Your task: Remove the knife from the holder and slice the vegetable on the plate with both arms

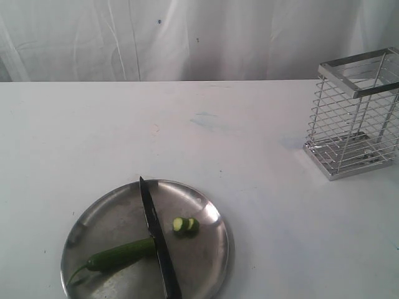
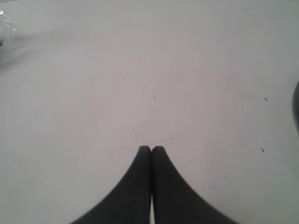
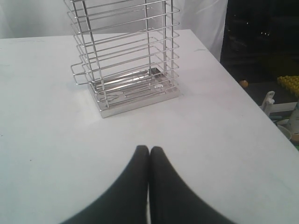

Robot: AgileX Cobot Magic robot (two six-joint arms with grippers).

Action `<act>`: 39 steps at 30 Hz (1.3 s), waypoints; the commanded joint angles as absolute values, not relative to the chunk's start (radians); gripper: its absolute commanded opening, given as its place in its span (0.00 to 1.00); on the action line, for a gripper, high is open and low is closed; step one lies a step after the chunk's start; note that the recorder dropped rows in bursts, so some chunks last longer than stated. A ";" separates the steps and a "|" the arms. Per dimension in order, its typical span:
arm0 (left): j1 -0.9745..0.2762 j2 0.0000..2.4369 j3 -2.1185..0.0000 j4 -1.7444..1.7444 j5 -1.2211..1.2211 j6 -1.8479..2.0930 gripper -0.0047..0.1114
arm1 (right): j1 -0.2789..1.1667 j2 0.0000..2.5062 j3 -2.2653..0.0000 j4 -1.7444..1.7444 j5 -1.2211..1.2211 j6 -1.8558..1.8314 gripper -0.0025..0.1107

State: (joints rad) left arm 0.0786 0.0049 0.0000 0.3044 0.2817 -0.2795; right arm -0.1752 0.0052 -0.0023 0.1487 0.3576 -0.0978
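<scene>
The steel plate (image 1: 206, 249) lies at the front left of the exterior view. Across it rests the dark knife (image 1: 156, 233), blade tip toward the back, handle running off the bottom edge. The green cucumber (image 1: 121, 254) lies left of the blade with its curled stem at the plate's left rim. Cut slices (image 1: 186, 225) sit right of the blade. The wire holder (image 1: 355, 121) stands at the back right with nothing in it, also close in the right wrist view as the holder (image 3: 126, 56). My left gripper (image 2: 151, 148) is shut over bare table. My right gripper (image 3: 149, 148) is shut, short of the holder. Neither arm shows in the exterior view.
A white curtain (image 1: 187, 37) hangs behind the white table (image 1: 249, 143). The table's edge (image 3: 247, 102) shows in the right wrist view, with dark floor and clutter beyond. A crinkled shiny object (image 2: 5, 23) sits at the corner of the left wrist view.
</scene>
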 commanded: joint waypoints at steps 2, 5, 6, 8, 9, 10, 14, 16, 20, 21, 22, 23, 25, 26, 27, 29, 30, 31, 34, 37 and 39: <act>0.080 0.000 0.000 0.301 0.218 -0.288 0.04 | -0.179 0.000 0.000 0.140 0.351 -0.096 0.02; 0.080 0.000 0.000 0.301 0.212 -0.288 0.04 | -0.179 0.000 0.000 0.140 0.351 -0.096 0.02; 0.080 0.000 0.000 0.301 0.217 -0.288 0.04 | -0.179 0.000 0.000 0.140 0.351 -0.096 0.02; 0.080 0.000 0.000 0.299 0.233 -0.288 0.04 | -0.179 0.000 0.000 0.140 0.351 -0.096 0.02; 0.080 0.000 0.000 0.299 0.233 -0.288 0.04 | -0.179 0.000 0.000 0.140 0.351 -0.096 0.02; 0.080 0.000 0.000 0.299 0.233 -0.288 0.04 | -0.179 0.000 0.000 0.140 0.351 -0.096 0.02; 0.080 0.000 0.000 0.299 0.233 -0.288 0.04 | -0.179 0.000 0.000 0.140 0.351 -0.096 0.02; 0.080 0.000 0.000 0.299 0.233 -0.288 0.04 | -0.179 0.000 0.000 0.140 0.351 -0.096 0.02; 0.080 0.000 0.000 0.299 0.233 -0.288 0.04 | -0.179 0.000 0.000 0.140 0.351 -0.096 0.02; 0.080 0.000 0.000 0.299 0.233 -0.288 0.04 | -0.179 0.000 0.000 0.140 0.351 -0.096 0.02; 0.080 0.000 0.000 0.299 0.233 -0.288 0.04 | -0.179 0.000 0.000 0.140 0.351 -0.096 0.02; 0.080 0.000 0.000 0.299 0.233 -0.288 0.04 | -0.179 0.000 0.000 0.140 0.351 -0.096 0.02; 0.080 0.000 0.000 0.299 0.233 -0.288 0.04 | -0.179 0.000 0.000 0.140 0.351 -0.096 0.02; 0.080 0.000 0.000 0.299 0.233 -0.288 0.04 | -0.179 0.000 0.000 0.140 0.351 -0.096 0.02; 0.080 0.000 0.000 0.299 0.233 -0.288 0.04 | -0.179 0.000 0.000 0.140 0.351 -0.096 0.02; 0.080 0.000 0.000 0.299 0.233 -0.288 0.04 | -0.179 0.000 0.000 0.140 0.351 -0.096 0.02; 0.080 0.000 0.000 0.299 0.233 -0.288 0.04 | -0.179 0.000 0.000 0.140 0.351 -0.096 0.02; 0.080 0.000 0.000 0.299 0.233 -0.288 0.04 | -0.179 0.000 0.000 0.140 0.351 -0.096 0.02; 0.080 0.000 0.000 0.299 0.233 -0.288 0.04 | -0.179 0.000 0.000 0.140 0.351 -0.096 0.02; 0.080 0.000 0.000 0.299 0.233 -0.288 0.04 | -0.179 0.000 0.000 0.140 0.351 -0.096 0.02; 0.080 0.000 0.000 0.299 0.233 -0.288 0.04 | -0.179 0.000 0.000 0.140 0.351 -0.096 0.02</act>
State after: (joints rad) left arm 0.0786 0.0049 0.0000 0.3044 0.2300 -0.2795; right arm -0.1752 0.0052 -0.0023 0.1487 0.3576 -0.0978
